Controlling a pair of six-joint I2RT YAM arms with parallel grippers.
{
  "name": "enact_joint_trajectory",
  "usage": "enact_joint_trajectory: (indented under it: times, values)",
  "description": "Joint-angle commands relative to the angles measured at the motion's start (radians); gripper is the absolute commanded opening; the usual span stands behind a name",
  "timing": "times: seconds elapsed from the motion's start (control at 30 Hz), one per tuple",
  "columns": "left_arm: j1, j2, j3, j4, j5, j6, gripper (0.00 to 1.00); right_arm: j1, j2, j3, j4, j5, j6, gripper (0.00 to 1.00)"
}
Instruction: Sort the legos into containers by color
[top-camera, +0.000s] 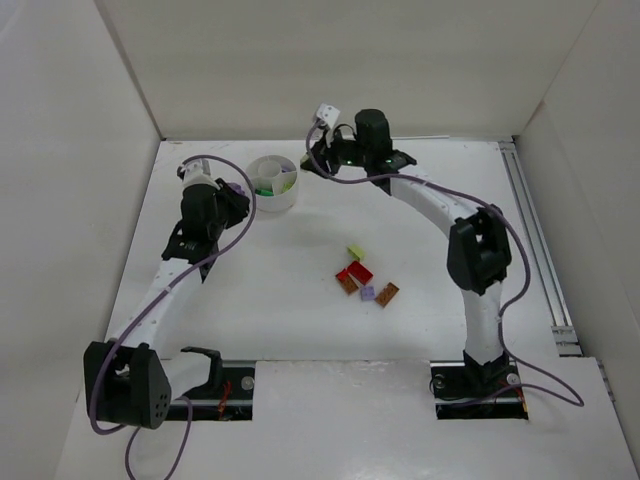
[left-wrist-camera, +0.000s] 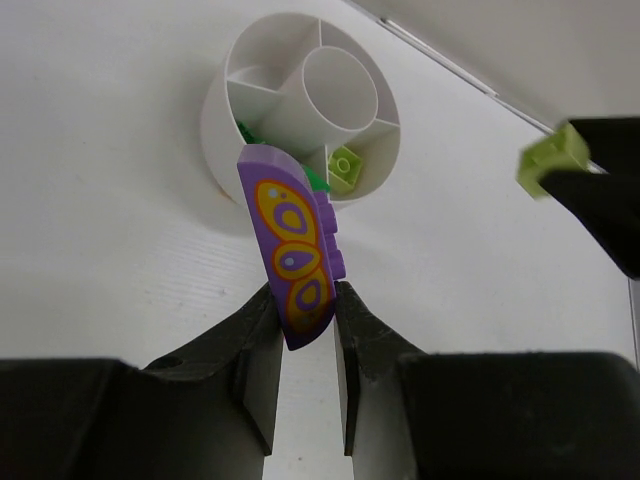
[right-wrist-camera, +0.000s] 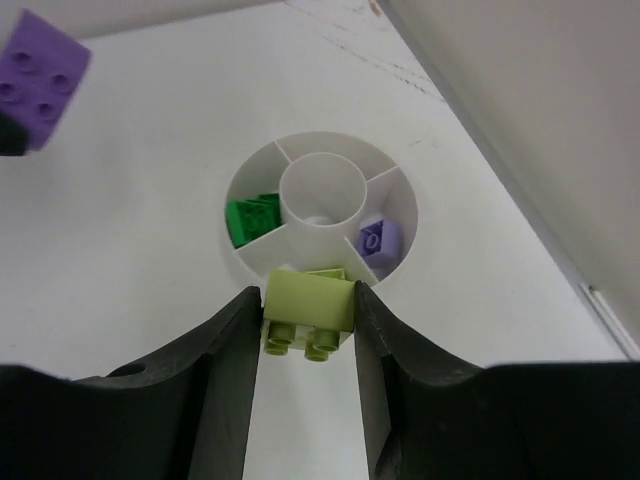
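The round white divided container (top-camera: 272, 183) stands at the back of the table. My left gripper (left-wrist-camera: 305, 310) is shut on a purple lego with a yellow-orange pattern (left-wrist-camera: 290, 245), held just left of the container's wall (left-wrist-camera: 218, 130). My right gripper (right-wrist-camera: 308, 305) is shut on a pale yellow-green lego (right-wrist-camera: 308, 298), held in the air just right of the container. Inside lie a green lego (right-wrist-camera: 252, 216), a lilac lego (right-wrist-camera: 378, 240) and a yellow-green lego (left-wrist-camera: 345, 167), each in its own wedge. Loose legos lie mid-table: yellow-green (top-camera: 355, 252), red (top-camera: 355, 272), lilac (top-camera: 367, 293), orange-brown (top-camera: 387, 293).
White walls close in the table at the back and both sides. A metal rail (top-camera: 535, 230) runs along the right edge. Purple cables (top-camera: 430, 190) trail along both arms. The two grippers face each other across the container, close together.
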Motion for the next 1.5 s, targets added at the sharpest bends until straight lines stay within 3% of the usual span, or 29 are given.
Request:
enact_joint_trajectory:
  times: [0.0, 0.1, 0.23, 0.53, 0.57, 0.63, 0.8, 0.9, 1.0, 1.07, 1.13, 1.3, 1.47]
  values:
    - [0.021, -0.016, 0.024, -0.018, 0.116, -0.03, 0.0, 0.067, 0.093, 0.172, -0.057, 0.156, -0.163, 0.0]
    - [0.021, 0.009, 0.024, -0.018, 0.116, -0.03, 0.0, 0.095, 0.205, 0.274, -0.066, 0.236, -0.194, 0.0]
    - [0.042, 0.047, 0.035, -0.009, 0.14, -0.02, 0.0, 0.095, 0.317, 0.408, -0.066, 0.227, -0.194, 0.0]
    - [0.071, 0.075, 0.035, 0.025, 0.188, -0.011, 0.0, 0.104, 0.372, 0.419, -0.066, 0.276, -0.194, 0.14]
    - [0.071, 0.075, 0.035, 0.034, 0.188, -0.011, 0.0, 0.104, 0.372, 0.419, -0.066, 0.276, -0.194, 0.18]
    - [0.071, 0.075, 0.035, 0.034, 0.188, -0.011, 0.0, 0.104, 0.372, 0.408, -0.066, 0.276, -0.194, 0.33]
    - [0.071, 0.108, 0.081, 0.054, 0.228, 0.033, 0.0, 0.104, 0.328, 0.386, -0.066, 0.243, -0.194, 0.44]
    - [0.071, 0.148, 0.134, 0.054, 0.24, 0.068, 0.0, 0.104, 0.276, 0.374, -0.066, 0.185, -0.194, 0.55]
    - [0.071, 0.191, 0.189, 0.032, 0.249, 0.108, 0.0, 0.084, 0.215, 0.331, -0.075, 0.14, -0.194, 0.72]
    - [0.071, 0.207, 0.237, 0.023, 0.249, 0.119, 0.0, 0.075, 0.193, 0.313, -0.075, 0.123, -0.194, 0.76]
    - [0.071, 0.216, 0.262, 0.023, 0.234, 0.128, 0.0, 0.063, 0.184, 0.304, -0.084, 0.102, -0.194, 0.99]
    - [0.071, 0.294, 0.356, 0.028, 0.329, 0.245, 0.0, 0.031, 0.118, 0.224, -0.085, 0.091, -0.181, 1.0]
    - [0.071, 0.501, 0.59, -0.077, 0.613, 0.496, 0.0, -0.038, -0.026, 0.029, -0.085, 0.115, -0.19, 1.0]
